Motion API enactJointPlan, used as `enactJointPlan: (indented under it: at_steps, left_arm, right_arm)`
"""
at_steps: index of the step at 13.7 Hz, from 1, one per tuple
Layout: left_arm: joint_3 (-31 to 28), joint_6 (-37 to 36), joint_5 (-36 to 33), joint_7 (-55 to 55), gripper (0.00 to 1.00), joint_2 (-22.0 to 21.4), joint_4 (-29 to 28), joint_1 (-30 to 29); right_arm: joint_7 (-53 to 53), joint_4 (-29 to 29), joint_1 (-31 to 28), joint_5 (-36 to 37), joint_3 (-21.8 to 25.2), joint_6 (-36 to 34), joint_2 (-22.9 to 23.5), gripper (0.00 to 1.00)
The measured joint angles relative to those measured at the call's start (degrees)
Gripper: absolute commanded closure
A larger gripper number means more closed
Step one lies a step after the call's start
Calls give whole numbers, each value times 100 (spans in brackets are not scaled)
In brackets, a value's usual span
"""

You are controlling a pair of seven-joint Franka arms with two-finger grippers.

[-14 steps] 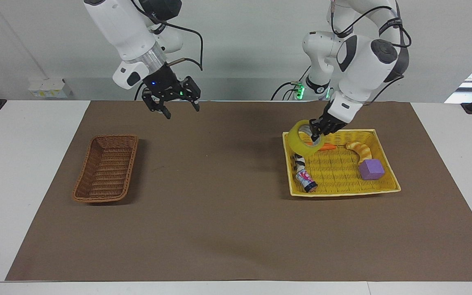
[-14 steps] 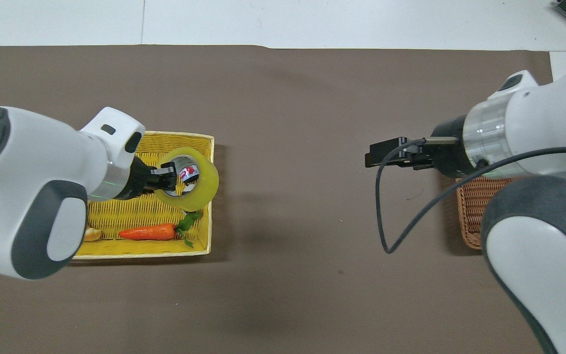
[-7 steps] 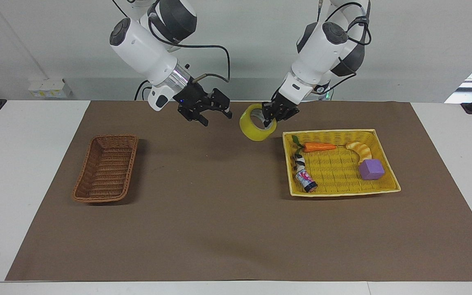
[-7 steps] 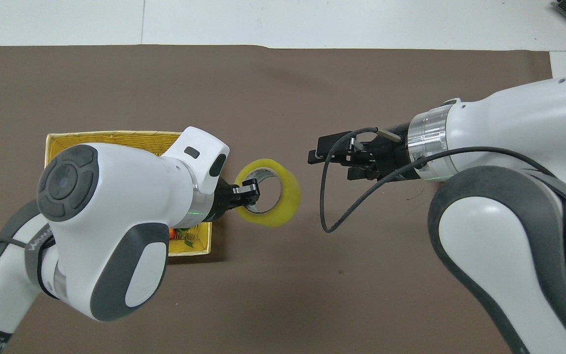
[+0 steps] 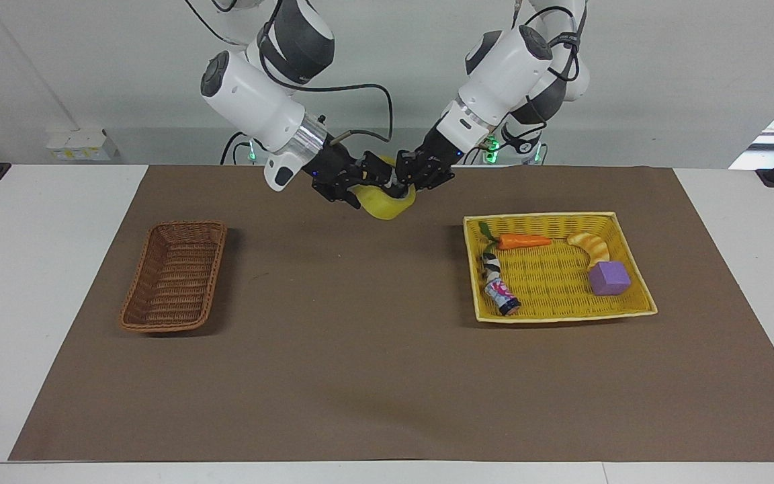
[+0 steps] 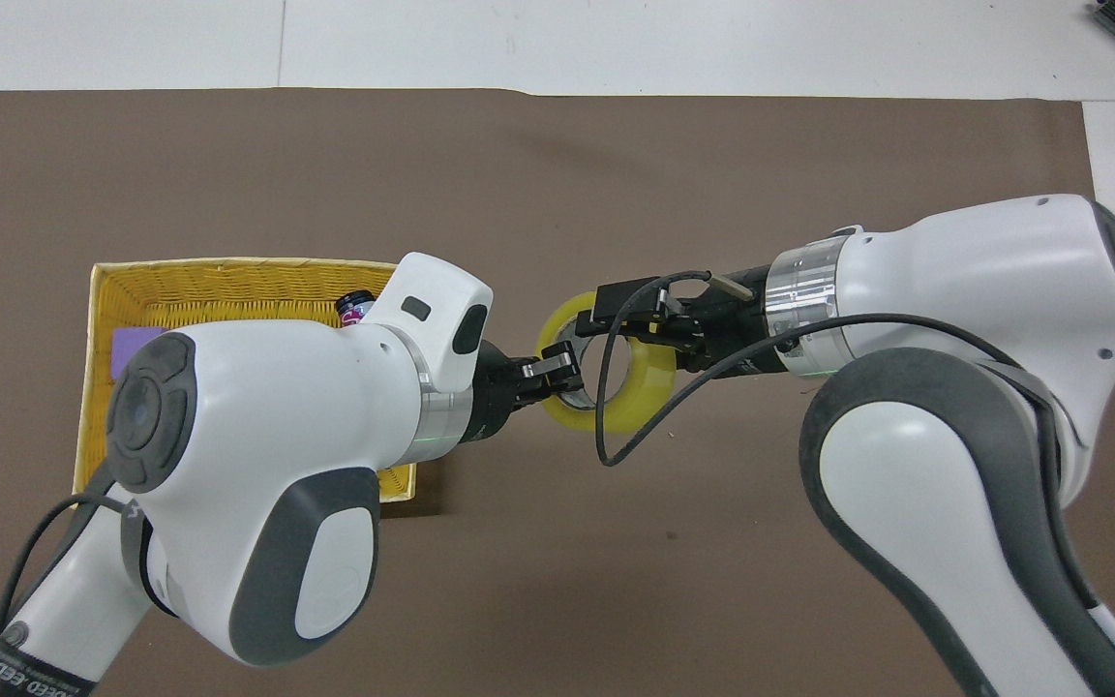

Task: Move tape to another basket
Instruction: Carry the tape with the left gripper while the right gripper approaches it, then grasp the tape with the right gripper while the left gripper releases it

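Observation:
The yellow tape [image 5: 381, 204] hangs in the air over the brown mat, between the two baskets. My left gripper [image 5: 406, 183] is shut on the roll's rim, one finger inside the core; it also shows in the overhead view [image 6: 562, 373]. My right gripper [image 5: 363, 181] is open at the roll's rim on the side away from the left gripper, fingers straddling it [image 6: 637, 318]. The tape [image 6: 647, 385] sits between both grippers. The brown wicker basket [image 5: 173, 277] stands empty toward the right arm's end of the table; the right arm hides it in the overhead view.
The yellow woven tray [image 5: 555, 218] toward the left arm's end holds a carrot [image 5: 521, 240], a croissant [image 5: 592, 247], a purple block [image 5: 609, 278] and a small printed can [image 5: 500, 290]. Its rim shows in the overhead view [image 6: 228, 266].
My left gripper lifted the tape out of the yellow tray and carried it toward the table's middle. My right gripper moved in from above the wicker basket's end and met the roll.

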State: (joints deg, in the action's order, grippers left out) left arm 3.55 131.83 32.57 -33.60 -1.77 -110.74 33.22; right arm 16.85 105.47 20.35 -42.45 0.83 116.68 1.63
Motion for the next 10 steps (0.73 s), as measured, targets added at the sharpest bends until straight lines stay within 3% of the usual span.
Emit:
enactJointPlan:
  at_steps: [1,3,4,7,9,10]
  left_arm:
    - [0,79,39,0,100,14,-4,20]
    - [3,248,83,0,100,44,-5,34]
    - [5,280,88,0,100,55,-5,36]
    - [28,386,147,0,100,96,10,82]
    - [60,462,200,0,0,101,42,111]
    - [42,519,203,-11,0,97,56,109]
  right_arm:
    - [-80,19,-3,0,12,3,-32,20]
    - [-175,20,-6,-4,30,35,-62,79]
    - [-175,15,-17,-4,32,42,-74,100]
    - [-173,-5,-91,-56,39,0,-158,100]
    - [-161,-22,-147,-64,39,-113,-189,100]
    - [-136,-22,-196,-64,43,-154,-192,100]
